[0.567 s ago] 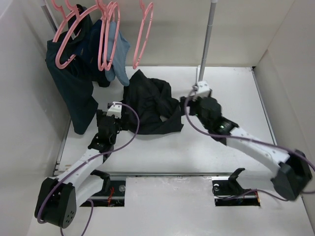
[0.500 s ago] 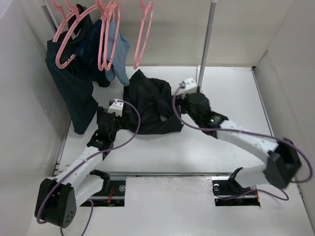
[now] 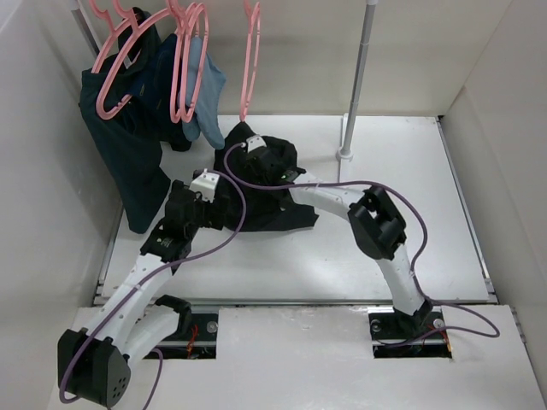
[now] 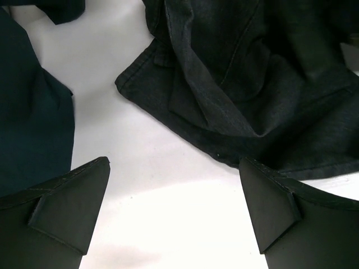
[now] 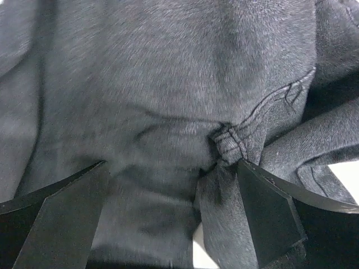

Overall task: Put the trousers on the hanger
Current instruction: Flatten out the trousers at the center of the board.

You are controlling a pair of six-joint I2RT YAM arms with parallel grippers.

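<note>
The black trousers point(image 3: 265, 184) lie crumpled in a heap at the middle of the white table. My right gripper point(image 3: 261, 158) is open right over the heap; in the right wrist view its open fingers point(image 5: 269, 213) straddle folded trouser fabric point(image 5: 168, 84) with a seam knot between them. My left gripper point(image 3: 209, 205) is open at the heap's left edge; in the left wrist view the trouser hem point(image 4: 241, 73) lies just ahead of its empty fingers point(image 4: 73, 207), over bare table. An empty pink hanger point(image 3: 250, 60) hangs on the rail above the heap.
More pink hangers point(image 3: 184, 68) hang at the back left with a dark teal garment point(image 3: 128, 145) and a light blue one point(image 3: 205, 85). The teal garment also shows left of my left gripper point(image 4: 28, 129). A metal pole point(image 3: 357, 77) stands at the back right. White walls enclose the table.
My right arm has swung left from beside the pole to over the trousers heap. My left gripper has edged up and right toward the heap's edge.
</note>
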